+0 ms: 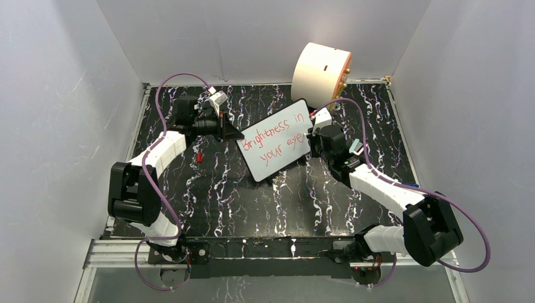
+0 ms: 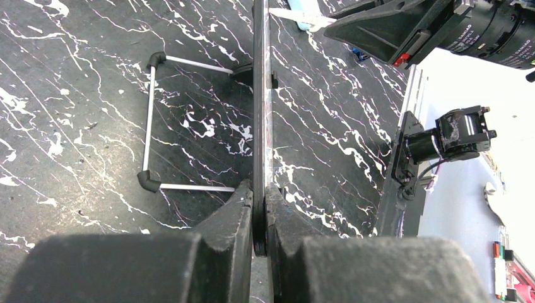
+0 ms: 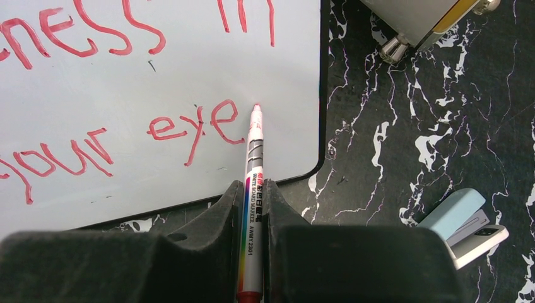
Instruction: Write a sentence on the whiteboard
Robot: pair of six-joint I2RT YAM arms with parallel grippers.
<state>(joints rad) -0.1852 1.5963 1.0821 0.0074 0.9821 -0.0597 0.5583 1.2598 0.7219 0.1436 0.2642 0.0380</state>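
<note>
The whiteboard [image 1: 276, 140] is propped at a tilt in mid-table. My left gripper [image 1: 235, 134] is shut on its left edge. In the left wrist view the whiteboard [image 2: 260, 95] shows edge-on, pinched between my left gripper's [image 2: 259, 202] jaws. The sentence [image 1: 272, 136] in red reads "Brightness in your eye". My right gripper [image 3: 255, 184] is shut on a whiteboard marker [image 3: 252, 158]. Its red tip points at the whiteboard [image 3: 284, 76] just right of the last "e" of the sentence [image 3: 165, 129]. Whether the tip touches the board I cannot tell.
A big cream cylinder [image 1: 320, 65] lies at the back right, close behind the board. A wire stand [image 2: 151, 120] sits under the board. A light blue and white object [image 3: 464, 224] lies on the table right of the marker. A small red piece [image 1: 198, 156] lies near the left arm.
</note>
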